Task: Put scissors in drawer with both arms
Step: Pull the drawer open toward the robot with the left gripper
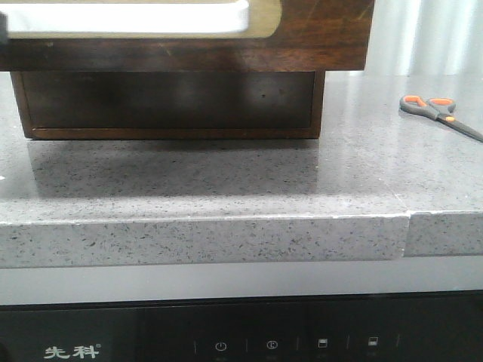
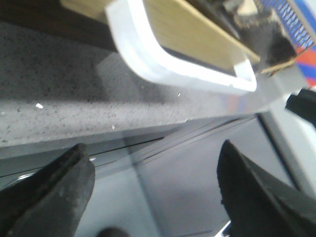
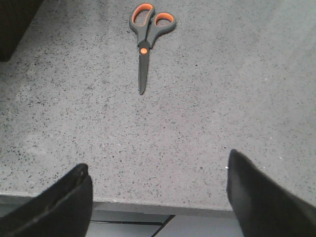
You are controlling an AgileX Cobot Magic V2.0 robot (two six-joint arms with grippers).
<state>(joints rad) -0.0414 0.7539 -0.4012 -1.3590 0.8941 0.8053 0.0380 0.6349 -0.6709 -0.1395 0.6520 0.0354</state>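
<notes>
Grey speckled stone makes the bench (image 1: 189, 188), and on it the scissors (image 1: 440, 115) lie flat and closed at our right side, well apart from the drawer (image 1: 189, 34) at our left. We think they lie free like this so our right tool (image 3: 158, 197) can come down on them from above; it hangs open and empty near the bench edge. Our left tool (image 2: 153, 192) is also open, holding nothing, above the bench edge and near the white inset (image 2: 173, 59), probably placed to pull the drawer first.
</notes>
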